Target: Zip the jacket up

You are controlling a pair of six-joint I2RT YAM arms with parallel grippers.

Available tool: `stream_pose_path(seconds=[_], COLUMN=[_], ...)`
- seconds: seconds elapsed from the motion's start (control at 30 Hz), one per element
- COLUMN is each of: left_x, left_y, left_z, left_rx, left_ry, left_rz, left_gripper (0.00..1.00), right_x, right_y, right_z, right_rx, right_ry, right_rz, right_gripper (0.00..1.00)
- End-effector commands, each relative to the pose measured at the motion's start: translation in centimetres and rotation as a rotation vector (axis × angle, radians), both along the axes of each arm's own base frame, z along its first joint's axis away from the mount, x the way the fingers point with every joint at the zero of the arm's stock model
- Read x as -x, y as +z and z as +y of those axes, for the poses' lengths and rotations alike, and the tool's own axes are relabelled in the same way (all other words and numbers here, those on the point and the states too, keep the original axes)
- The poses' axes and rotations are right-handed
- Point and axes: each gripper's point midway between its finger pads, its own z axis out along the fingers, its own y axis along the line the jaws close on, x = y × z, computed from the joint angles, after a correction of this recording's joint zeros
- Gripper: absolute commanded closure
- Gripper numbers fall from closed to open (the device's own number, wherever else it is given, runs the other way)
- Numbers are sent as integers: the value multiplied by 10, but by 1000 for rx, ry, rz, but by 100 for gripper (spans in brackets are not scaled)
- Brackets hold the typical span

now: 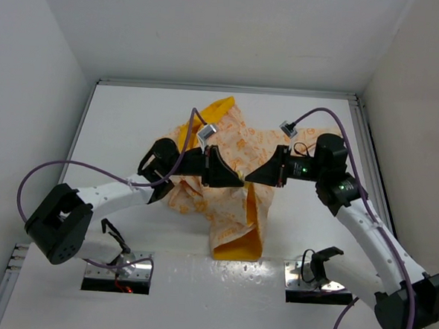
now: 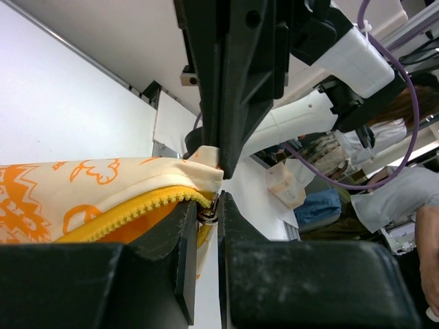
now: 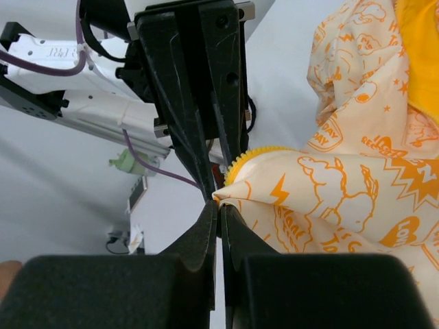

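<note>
- Small cream fabric jacket w/ orange print (image 1: pixel 234 144) lies rumpled mid-table on the flat white tabletop (image 1: pixel 125 121). A solid yellow-orange lining flap (image 1: pixel 238 244) points toward the arm bases.
- L black two-finger gripper (image 1: pixel 239 179) and R black two-finger gripper (image 1: pixel 253 175) meet tip to tip over the jacket's middle, L coming from the left and R from the right.
- L wrist cam: L gripper (image 2: pixel 208 204) jaws are narrow, nearly closed, w/ a small metal zipper piece (image 2: pixel 208 212) pinched between them at the end of the yellow zipper teeth (image 2: pixel 137 209). Can't tell if it's the slider or the pull.
- Same view: R gripper (image 2: pixel 223 164) comes down from above and touches the cream corner just above that metal piece.
- R wrist cam: R gripper (image 3: pixel 219 209) jaws are closed tight on the cream fabric corner, just beside the curled yellow zipper edge (image 3: pixel 250 153).
- L gripper (image 3: pixel 210 186) sits right above, tips almost touching R's.
- Jacket edge is held up off the table between both grippers; the rest rests on the table.
</note>
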Motion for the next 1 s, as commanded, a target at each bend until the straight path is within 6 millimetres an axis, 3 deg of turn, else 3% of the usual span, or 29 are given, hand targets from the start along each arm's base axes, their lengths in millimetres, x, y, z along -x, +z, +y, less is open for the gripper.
stream_pose_path(seconds=[0.0,0.1,0.37,0.4,0.43,0.5,0.53,0.57,0.67,0.77,0.83,0.87,0.9,0.97], left_x=[-19,-30,-26,-22,-25,-26,-24,-27,-21,-18,-18,-18,-18,-19], left_y=[19,18,8,8,9,12,13,19,20,22,30,32,37,38], left_z=[11,21,31,29,29,27,25,25,16,10,11,11,11,11], left_rx=[33,29,-1,0,2,15,17,38,49,60,88,95,103,107], left_ry=[64,98,72,60,72,88,88,105,92,95,98,95,92,98], left_rz=[-79,-92,-124,-124,-122,-115,-103,-98,-58,-23,12,22,23,41], left_gripper=[100,100,100,100,100,100,100,100,100,100,100,100,100,100], right_x=[9,11,9,7,7,2,8,8,10,11,11,10,10,12], right_y=[8,8,12,11,13,24,16,19,27,18,9,11,7,7], right_z=[-3,-7,-13,-11,-10,-10,-9,-8,-5,0,4,6,6,9], right_rx=[-2,11,8,11,6,16,55,55,33,51,63,59,74,88], right_ry=[21,22,10,12,14,-6,10,26,37,37,48,51,44,52], right_rz=[-91,-100,-87,-71,-67,-90,-68,-103,-138,-114,-83,-90,-73,-72], right_gripper=[100,100,99,88,64,38,27,0,0,0,19,37,67,79])
